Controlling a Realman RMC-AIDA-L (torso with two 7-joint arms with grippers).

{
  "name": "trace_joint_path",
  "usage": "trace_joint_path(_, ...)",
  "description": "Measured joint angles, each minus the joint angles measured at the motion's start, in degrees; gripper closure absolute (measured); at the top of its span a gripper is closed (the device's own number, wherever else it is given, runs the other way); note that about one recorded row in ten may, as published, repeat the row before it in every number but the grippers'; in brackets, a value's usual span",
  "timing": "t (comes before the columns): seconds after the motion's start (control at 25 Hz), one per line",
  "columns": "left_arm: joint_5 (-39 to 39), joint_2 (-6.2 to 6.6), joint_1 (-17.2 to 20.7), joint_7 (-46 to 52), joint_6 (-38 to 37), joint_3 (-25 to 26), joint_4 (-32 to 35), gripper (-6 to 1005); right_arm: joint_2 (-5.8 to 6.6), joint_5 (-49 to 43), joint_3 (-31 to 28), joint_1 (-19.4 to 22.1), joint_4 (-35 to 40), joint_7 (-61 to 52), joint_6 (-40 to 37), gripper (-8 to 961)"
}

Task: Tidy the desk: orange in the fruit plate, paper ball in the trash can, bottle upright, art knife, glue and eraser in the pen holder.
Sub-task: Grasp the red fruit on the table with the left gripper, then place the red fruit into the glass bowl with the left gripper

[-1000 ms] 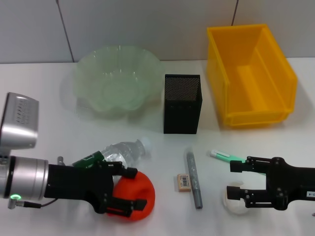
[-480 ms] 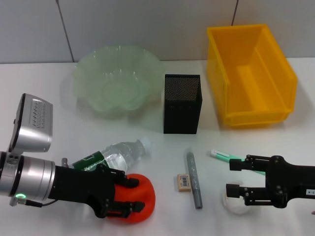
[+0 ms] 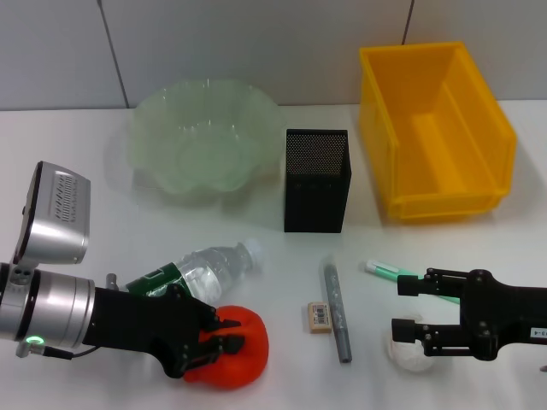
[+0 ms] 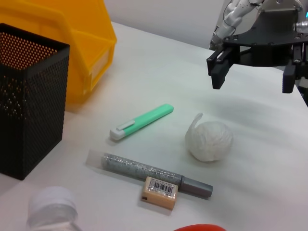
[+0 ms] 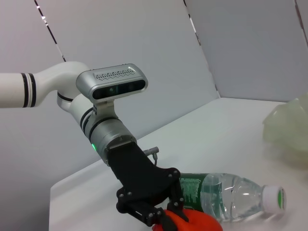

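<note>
My left gripper point(image 3: 227, 334) is shut on the red-orange orange point(image 3: 248, 359) at the table's front left; it also shows in the right wrist view point(image 5: 168, 215). The bottle point(image 3: 201, 266) lies on its side just behind it. My right gripper point(image 3: 408, 306) is open above the off-white paper ball point(image 3: 408, 359), apart from it, as the left wrist view point(image 4: 252, 72) shows over the ball point(image 4: 209, 141). The eraser point(image 3: 319, 316), grey glue stick point(image 3: 336, 309) and green art knife point(image 3: 389, 272) lie between the arms. The black pen holder point(image 3: 316, 181) stands behind them.
The pale-green fruit plate point(image 3: 205, 141) sits at the back left. The yellow trash can point(image 3: 436, 128) stands at the back right, beside the pen holder. A wall runs behind the table.
My left gripper's fingers have closed in on the orange, which now looks pinched between them. The right gripper has barely moved and stays open over the paper ball.
</note>
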State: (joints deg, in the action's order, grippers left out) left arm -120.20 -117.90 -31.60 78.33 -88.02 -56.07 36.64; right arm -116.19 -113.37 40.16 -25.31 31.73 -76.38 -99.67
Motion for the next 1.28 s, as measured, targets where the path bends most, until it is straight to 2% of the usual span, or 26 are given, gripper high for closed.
trace_joint_path(0.08, 0.0, 0.00, 0.0, 0.0, 0.0, 0.0, 0.0, 804, 0.00, 0.0, 0.0, 0.0, 0.0, 0.0, 0.0, 188)
trace_joint_path(0.28, 2.1, 0.03, 0.2, 0.5, -6.4, 2.3, 1.5, 907, 0.00, 0.0, 0.0, 0.0, 0.0, 0.0, 0.0, 189)
trace_joint_path(0.48, 6.0, 0.25, -0.6, 0.8, -13.5, 11.2, 2.0, 944, 0.00, 0.0, 0.0, 0.0, 0.0, 0.0, 0.0, 189)
trace_joint_path(0.68, 14.9, 0.38, -0.8, 2.8, -12.0, 19.2, 0.1, 944, 0.00, 0.0, 0.0, 0.0, 0.0, -0.1, 0.0, 190)
trace_joint_path(0.84, 21.4, -0.52, -1.6, 2.4, -3.0, 20.3, -1.8, 943, 0.00, 0.0, -0.3, -0.1, 0.2, -0.1, 0.0, 190)
trace_joint_path(1.0, 28.0, -0.62, -4.1, -0.9, 9.0, 20.5, -7.8, 943, 0.00, 0.0, -0.6, -0.1, 0.2, -0.1, 0.1, 191)
trace_joint_path(1.2, 33.9, -0.86, -8.6, -8.8, 24.2, 20.1, -14.0, 943, -0.14, 0.1, -0.7, -0.2, 0.2, -0.1, 0.4, 191)
trace_joint_path(1.28, 35.1, -1.01, -12.1, -14.8, 32.5, 20.3, -17.4, 944, -0.20, 0.2, -1.1, -0.3, 0.2, -0.1, 0.5, 191)
